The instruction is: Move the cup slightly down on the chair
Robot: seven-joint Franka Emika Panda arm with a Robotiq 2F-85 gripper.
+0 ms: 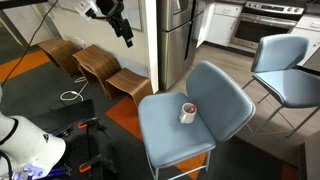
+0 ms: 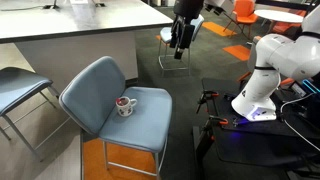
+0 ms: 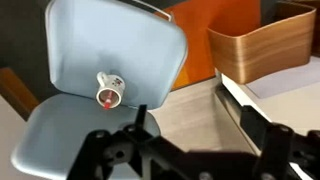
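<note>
Light-blue padding covers the chair (image 1: 195,125), and the cup (image 1: 188,112) is carried on its seat, near the middle and just in front of the curved backrest. Bare seat is left between the cup and the front edge, and this is judged to be the room into which the slight downward shift is to be made. The red opening is turned towards the wrist camera. The cup stands upright. No contact is made with the cup, so the task is judged as not yet begun. The gripper (image 1: 127,38) is held high and well apart from the chair, above the bent-wood stools (image 1: 100,65) in an exterior view. The fingers (image 3: 141,115) are spread, and nothing is held between them, so they are ready to be closed on the cup once it is reached. The arm is raised from the white base (image 2: 265,80), with the wrist angled downward towards the chair, so that both seat and cup are framed in the wrist view. A descent towards the seat is judged to be required before any grasp can be made.
</note>
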